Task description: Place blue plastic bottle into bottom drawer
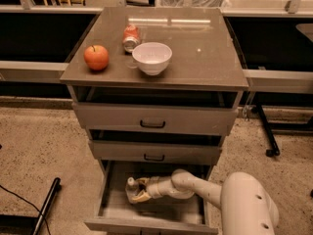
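The blue plastic bottle (132, 189) is inside the open bottom drawer (146, 224), at its left side, with its white cap pointing to the back left. My gripper (140, 190) reaches into the drawer from the right. Its fingers sit on either side of the bottle's body and are opening. The bottle is low in the drawer, at or just above the drawer floor. Most of the bottle's body is hidden by the fingers.
On the cabinet top (205, 58) are a red apple (96, 57), a red soda can (130, 37) on its side and a white bowl (152, 58). The two upper drawers (152, 119) are nearly shut. A black cable and stand leg (46, 204) lie on the floor to the left.
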`<state>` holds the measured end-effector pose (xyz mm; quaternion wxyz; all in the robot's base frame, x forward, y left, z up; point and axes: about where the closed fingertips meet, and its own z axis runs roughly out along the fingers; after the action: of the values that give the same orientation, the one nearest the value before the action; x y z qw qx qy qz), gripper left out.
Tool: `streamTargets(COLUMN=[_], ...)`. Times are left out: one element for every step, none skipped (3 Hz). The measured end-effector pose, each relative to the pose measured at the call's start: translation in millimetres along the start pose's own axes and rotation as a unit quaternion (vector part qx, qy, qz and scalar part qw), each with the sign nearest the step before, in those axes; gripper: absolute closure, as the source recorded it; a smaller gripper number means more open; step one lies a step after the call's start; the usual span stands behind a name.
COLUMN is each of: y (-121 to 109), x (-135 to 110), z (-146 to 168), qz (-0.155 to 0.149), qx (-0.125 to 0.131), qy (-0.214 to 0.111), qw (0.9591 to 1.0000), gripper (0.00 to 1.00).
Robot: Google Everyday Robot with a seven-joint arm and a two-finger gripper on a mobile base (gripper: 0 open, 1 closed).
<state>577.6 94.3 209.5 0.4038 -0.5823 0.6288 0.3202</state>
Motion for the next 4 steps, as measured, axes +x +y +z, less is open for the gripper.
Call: streamTargets(y=[2.4, 2.2, 2.2, 1.2], x=[10.7, 10.6, 10.6, 9.3], z=[2.7, 2.6, 2.5, -6.7], qz=[0.036, 0.038, 0.037, 0.025], qx=[-0.016, -0.016, -0.016, 0.004], qy=[0.000, 0.000, 0.000, -0.004], qw=[0.9992, 0.9992, 0.9992, 0.9997], gripper=[0.34, 0.11, 0.00, 0.00])
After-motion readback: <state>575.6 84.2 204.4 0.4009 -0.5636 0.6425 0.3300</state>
